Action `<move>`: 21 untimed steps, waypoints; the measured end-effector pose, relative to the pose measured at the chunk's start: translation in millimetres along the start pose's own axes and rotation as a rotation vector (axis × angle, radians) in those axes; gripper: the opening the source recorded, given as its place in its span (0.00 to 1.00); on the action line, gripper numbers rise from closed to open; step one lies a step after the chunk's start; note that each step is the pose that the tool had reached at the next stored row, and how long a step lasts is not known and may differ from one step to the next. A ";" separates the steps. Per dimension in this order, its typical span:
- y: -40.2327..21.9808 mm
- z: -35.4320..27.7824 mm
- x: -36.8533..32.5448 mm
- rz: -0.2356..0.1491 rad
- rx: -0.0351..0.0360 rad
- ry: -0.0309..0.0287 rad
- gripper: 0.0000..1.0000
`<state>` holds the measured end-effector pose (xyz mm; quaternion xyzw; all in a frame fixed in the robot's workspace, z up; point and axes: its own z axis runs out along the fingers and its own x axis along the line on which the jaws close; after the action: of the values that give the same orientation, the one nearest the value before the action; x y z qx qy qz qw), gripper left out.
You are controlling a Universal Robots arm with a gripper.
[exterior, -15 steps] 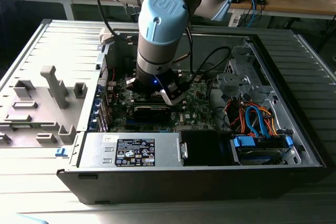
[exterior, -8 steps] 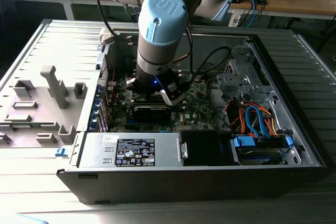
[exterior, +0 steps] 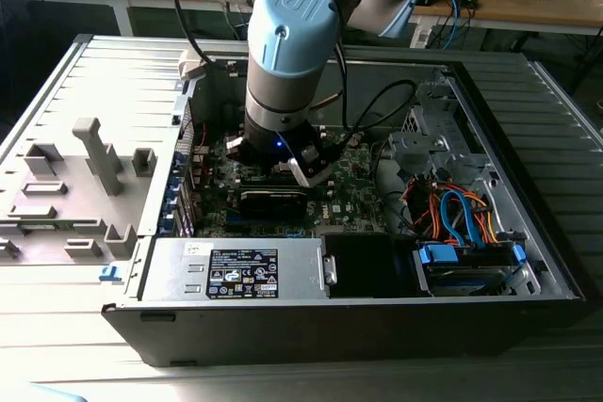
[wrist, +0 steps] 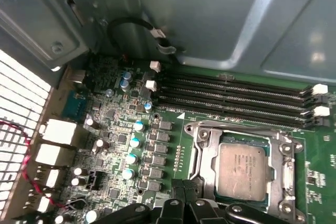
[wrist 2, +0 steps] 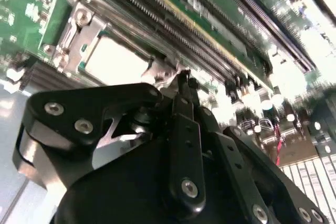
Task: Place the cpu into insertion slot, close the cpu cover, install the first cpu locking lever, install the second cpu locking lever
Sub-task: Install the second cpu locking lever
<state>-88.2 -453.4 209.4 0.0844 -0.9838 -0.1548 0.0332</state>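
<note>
The cpu (wrist: pixel 242 171), a grey metal square, lies flat in the insertion slot (wrist: pixel 216 182) on the green motherboard. The silver cpu cover (wrist: pixel 203 150) is down around it, and a thin lever rod (wrist: pixel 236 126) runs along the cover's edge beside the memory slots. In both wrist views my gripper (wrist: pixel 181 186) stands at the socket's edge with its black fingers together. In the second wrist view the gripper (wrist 2: pixel 182 77) has its tips against a silver metal tab (wrist 2: pixel 164 71) beside the cpu (wrist 2: pixel 115 59). The tips do not pinch that tab. In the exterior view the arm's wrist (exterior: pixel 283 91) hangs over the board.
Black memory slots (wrist: pixel 236 95) run beside the socket, with capacitors (wrist: pixel 134 142) on the other side. The grey case wall (wrist: pixel 210 19) rises close behind. A power supply (exterior: pixel 236 270) and drive cables (exterior: pixel 452 214) line the open case; a grey fixture (exterior: pixel 85 176) sits at the exterior view's left.
</note>
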 end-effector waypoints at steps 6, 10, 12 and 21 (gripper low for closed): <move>0.5 -5.3 -7.3 0.010 0.0656 0.0106 0.11; 1.6 -5.4 -16.9 0.016 0.1138 0.0190 0.11; 3.8 -4.8 -21.2 0.017 0.1256 0.0212 0.11; 18.6 -0.5 -34.1 0.022 0.1698 0.0309 0.11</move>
<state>-57.5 -430.0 214.2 0.0785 -0.9936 -0.0691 0.0428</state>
